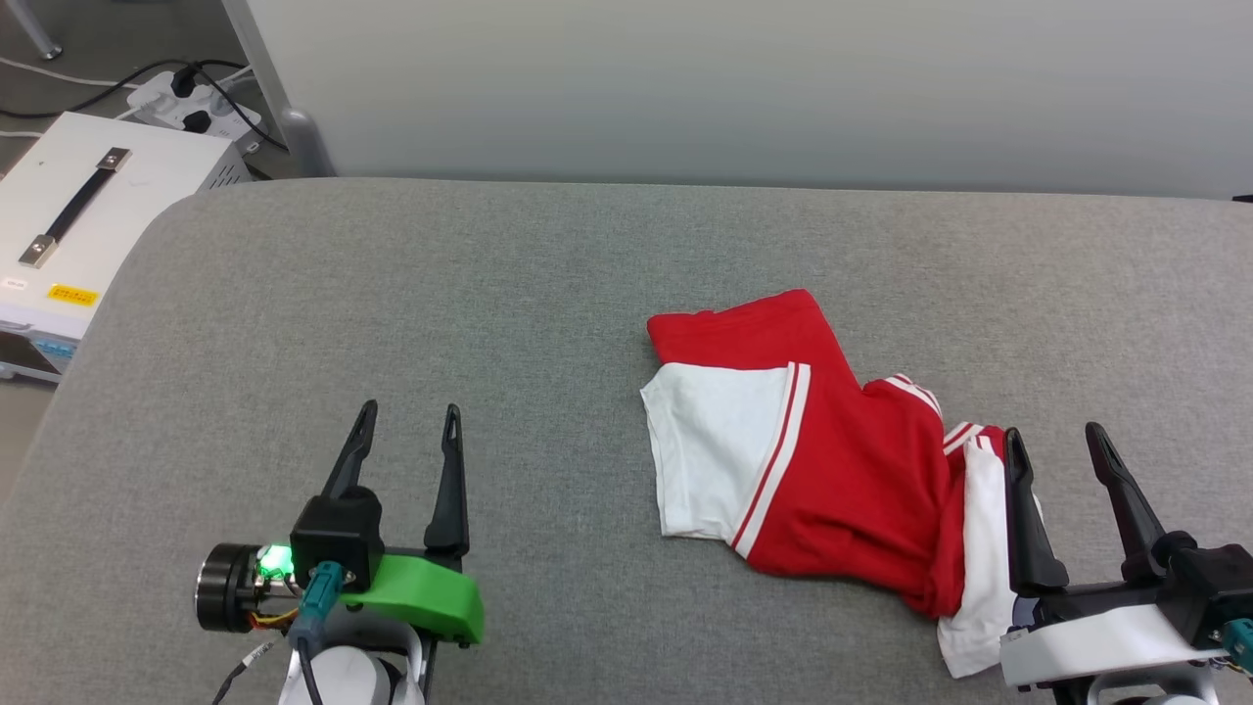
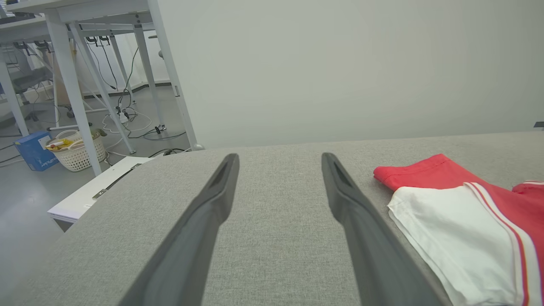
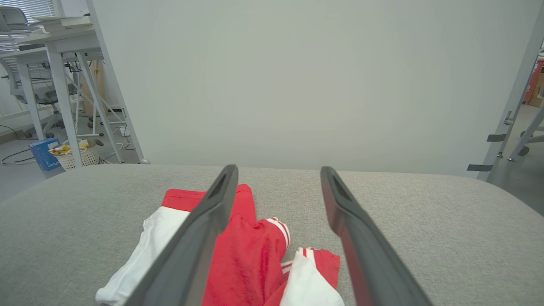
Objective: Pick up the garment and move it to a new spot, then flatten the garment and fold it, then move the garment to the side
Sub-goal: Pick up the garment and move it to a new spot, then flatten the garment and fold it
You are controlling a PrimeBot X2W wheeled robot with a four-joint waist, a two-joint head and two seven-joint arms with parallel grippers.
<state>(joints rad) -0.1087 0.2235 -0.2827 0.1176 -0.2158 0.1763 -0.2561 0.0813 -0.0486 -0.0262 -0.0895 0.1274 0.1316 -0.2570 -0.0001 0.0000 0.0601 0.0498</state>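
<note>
At the near edge of the grey fabric-covered table (image 1: 489, 294), the right gripper (image 1: 1054, 434) hangs with its two dark fingers spread wide and nothing between them. The left gripper (image 1: 411, 409), equally wide and empty, sits well apart to the left over bare cloth. The red jersey T-shirt with white striped-trim sleeves (image 1: 842, 470) lies crumpled on the table's right half. Its near white sleeve is just at the right gripper's inner finger, though contact cannot be judged. From there its long axis runs diagonally away and leftward to a red edge. The right arm is clearly nearer, so a short reach forward and down likely suffices for the pick
</note>
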